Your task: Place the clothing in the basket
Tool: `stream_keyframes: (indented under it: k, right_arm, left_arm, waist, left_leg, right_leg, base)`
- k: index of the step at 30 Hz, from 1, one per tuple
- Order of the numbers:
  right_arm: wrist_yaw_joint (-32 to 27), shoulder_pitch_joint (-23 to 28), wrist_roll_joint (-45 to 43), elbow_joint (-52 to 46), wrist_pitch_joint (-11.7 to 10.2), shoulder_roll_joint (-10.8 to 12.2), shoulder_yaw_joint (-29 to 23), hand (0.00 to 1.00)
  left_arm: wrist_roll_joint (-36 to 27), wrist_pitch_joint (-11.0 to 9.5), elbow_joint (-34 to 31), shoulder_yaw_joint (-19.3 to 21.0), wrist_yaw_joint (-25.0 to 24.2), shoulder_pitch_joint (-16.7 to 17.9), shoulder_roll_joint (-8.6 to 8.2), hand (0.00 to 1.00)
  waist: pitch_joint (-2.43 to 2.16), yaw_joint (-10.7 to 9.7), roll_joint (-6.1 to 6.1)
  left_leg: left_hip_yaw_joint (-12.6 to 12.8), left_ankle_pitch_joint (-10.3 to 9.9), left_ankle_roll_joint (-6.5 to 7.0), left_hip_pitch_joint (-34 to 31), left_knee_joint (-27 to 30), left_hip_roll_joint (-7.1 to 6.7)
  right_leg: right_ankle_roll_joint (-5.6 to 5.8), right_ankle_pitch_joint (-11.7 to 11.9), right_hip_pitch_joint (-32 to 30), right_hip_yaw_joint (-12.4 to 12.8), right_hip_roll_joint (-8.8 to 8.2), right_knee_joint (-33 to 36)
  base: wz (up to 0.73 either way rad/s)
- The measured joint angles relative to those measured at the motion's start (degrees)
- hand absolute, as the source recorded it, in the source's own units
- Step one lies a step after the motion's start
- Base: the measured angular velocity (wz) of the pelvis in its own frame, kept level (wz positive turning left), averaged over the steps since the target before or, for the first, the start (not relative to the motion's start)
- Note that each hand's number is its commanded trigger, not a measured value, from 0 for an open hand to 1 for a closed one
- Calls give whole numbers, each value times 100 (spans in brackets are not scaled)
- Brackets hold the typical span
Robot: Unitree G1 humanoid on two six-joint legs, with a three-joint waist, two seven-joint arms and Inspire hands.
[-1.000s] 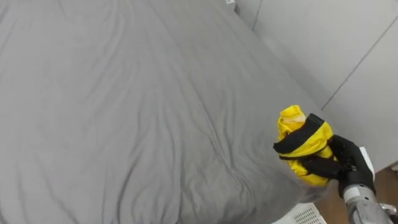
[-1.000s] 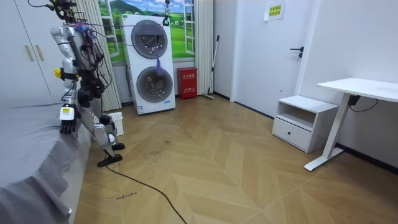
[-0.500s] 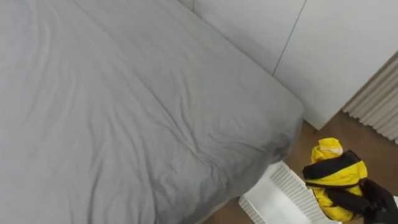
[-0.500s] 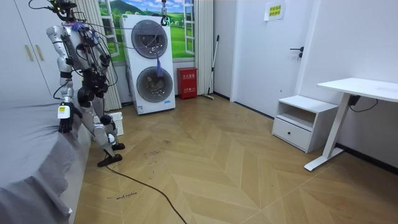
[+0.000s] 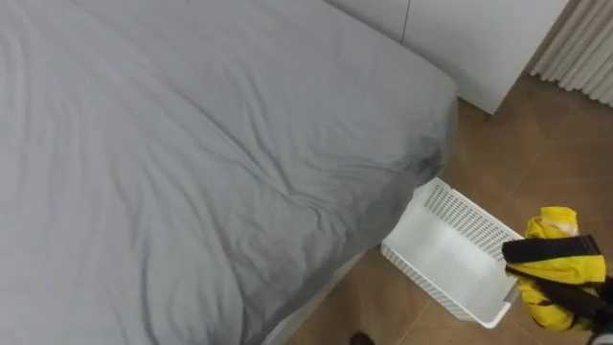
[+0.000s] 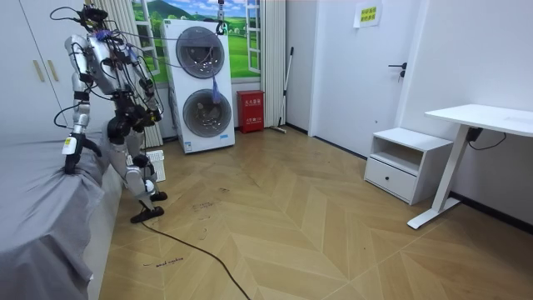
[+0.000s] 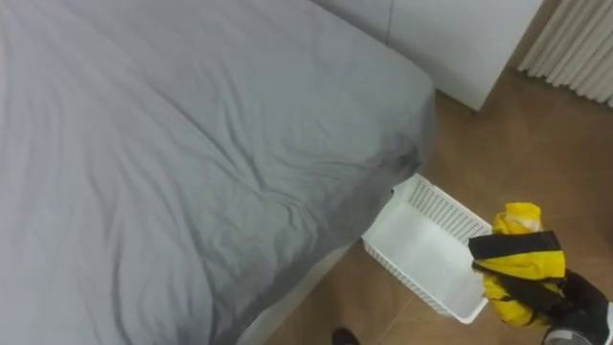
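the right hand (image 5: 582, 299) shows at the lower right of the eye views, its dark fingers curled tight round a bunched yellow garment (image 5: 563, 271) with a black band across it, so the hand is gripping the clothes. the garment is held up off the wooden floor (image 5: 536, 144), its top poking above the fingers. just to the left of the hand sits the white basket (image 5: 479, 217), a slatted rectangular tub lying on the floor with its open side up and nothing inside; the garment hangs beside the basket's near right corner, not in it. further left of the hand, beyond the basket, the bed (image 5: 192, 144) spreads out under a wrinkled grey sheet, its corner drooping next to the basket's far end. above the hand stand a white wardrobe (image 5: 479, 38) and a pale curtain (image 5: 586, 48). in the room view the robot stands between bed and curtain, and the left hand (image 6: 69, 160) hangs low at the bed's edge; it is open.
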Motion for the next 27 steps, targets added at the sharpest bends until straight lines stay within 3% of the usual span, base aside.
stream_keyframes:
  k: [6, 9, 10, 11, 18, 27]
  right_arm:
    - [-134, -240, -74, 358, -50, -14, 32, 100]
    - [-260, -383, -33, 560, -189, -37, 40, 100]
    - [-306, -467, -20, 633, -197, -56, 47, 25]
    - [-330, -492, -19, 643, -202, -59, 62, 0]
    - [-540, -647, 20, 646, -261, -61, 238, 0]
    - [-653, -777, 21, 647, -260, -61, 238, 0]
  left_arm:
    - [0, -322, -1, -208, 12, -19, -21, 0]
    - [0, -419, -3, -317, 26, -39, -38, 0]
    - [2, -466, -9, -360, 30, -44, -39, 0]
    - [1, -492, -9, -374, 33, -38, -38, 0]
    - [-10, -560, -8, -721, 207, -89, -36, 0]
    - [-11, -623, -17, -758, 209, -103, -35, 0]
  waist:
    - [-2, 129, 1]
    - [-6, 158, 4]
    - [-6, 182, 4]
    - [-6, 182, 4]
    - [-4, 195, -5]
    - [-9, 205, -87]
  left_leg:
    - [-118, 50, 29, -132, -27, -82]
    - [-186, 106, 58, -181, -68, -115]
    - [-198, 113, 65, -178, -99, -117]
    - [-219, 116, 68, -179, -107, -117]
    - [-406, 157, 93, -222, -143, -205]
    - [-527, 193, 125, -287, -120, -212]
  right_leg:
    - [5, -55, -144, -116, -85, 91]
    - [20, -69, -166, -207, -143, 76]
    - [24, -71, -168, -221, -157, 71]
    - [25, -72, -168, -234, -165, 72]
    - [49, -154, -172, -376, -263, 102]
    - [67, -190, -154, -519, -352, 81]
  base:
    - [13]
    - [18]
    - [11]
    - [9]
    - [14]
    - [9]
